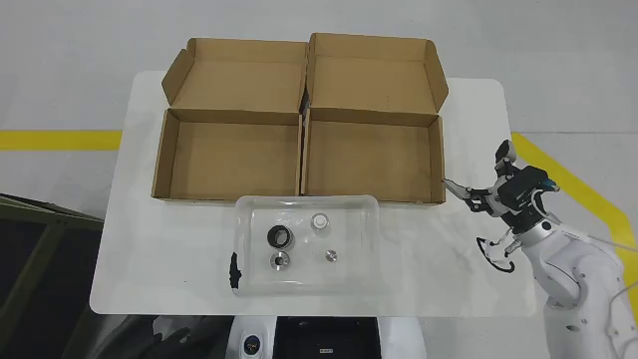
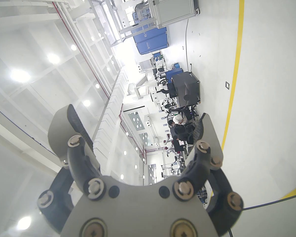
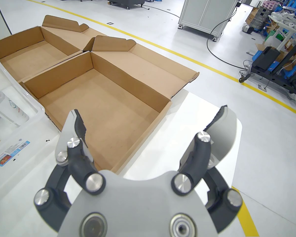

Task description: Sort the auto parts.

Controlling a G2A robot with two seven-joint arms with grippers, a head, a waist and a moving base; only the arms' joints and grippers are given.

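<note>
Right gripper [image 3: 149,114] jaws spread wide, nothing between them; it is held well above the right side of the table [image 1: 469,110], in top view [image 1: 467,216] one fingertip close by the near right corner of the right box [image 1: 371,160], not touching it; left gripper [image 2: 137,112] likewise spread and holding nothing, aimed about level across the hall. Right box open-topped, bare brown floor showing, lid flap folded back flat on the far side; left box [image 1: 229,160] the same, set wall to wall against it. Clear bin [image 1: 307,197] just in front of both boxes, straddling their seam, its near side close to the table's front edge; parts all inside it: black ring [image 1: 280,236], white-capped bottle [image 1: 321,221], round metal piece [image 1: 281,260], smaller metal piece [image 1: 331,254], the ring and the round metal piece touching, the others apart. From the right wrist the bottle [image 3: 5,107] shows behind the bin wall [image 3: 14,124], with the right box [image 3: 101,94] beside it. Bare strip of table runs between the right box's outer wall and the table's right edge; a narrower bare strip to the left of the boxes and wider ones either side of the bin.
</note>
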